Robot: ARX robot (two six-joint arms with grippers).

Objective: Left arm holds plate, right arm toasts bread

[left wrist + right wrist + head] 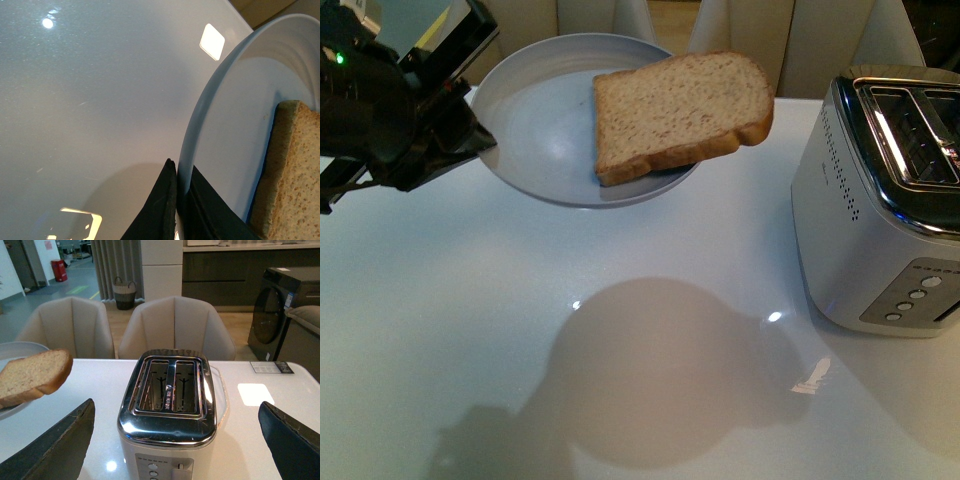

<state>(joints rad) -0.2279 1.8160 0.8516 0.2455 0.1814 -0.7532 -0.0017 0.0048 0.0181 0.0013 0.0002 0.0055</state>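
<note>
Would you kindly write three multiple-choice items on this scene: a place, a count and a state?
1. Where is the slice of light brown wholemeal bread? A on the white table; B on the round pale grey-blue plate, overhanging its rim; C on a beige chair.
2. How many slots has the shiny silver toaster? A one; B two; C four.
3. How is the black left gripper? A shut on the plate's rim; B open; C shut on the bread.
Answers: 1 B, it lies on the plate; 2 B, two slots show side by side; 3 A, its jaws pinch the rim.
</note>
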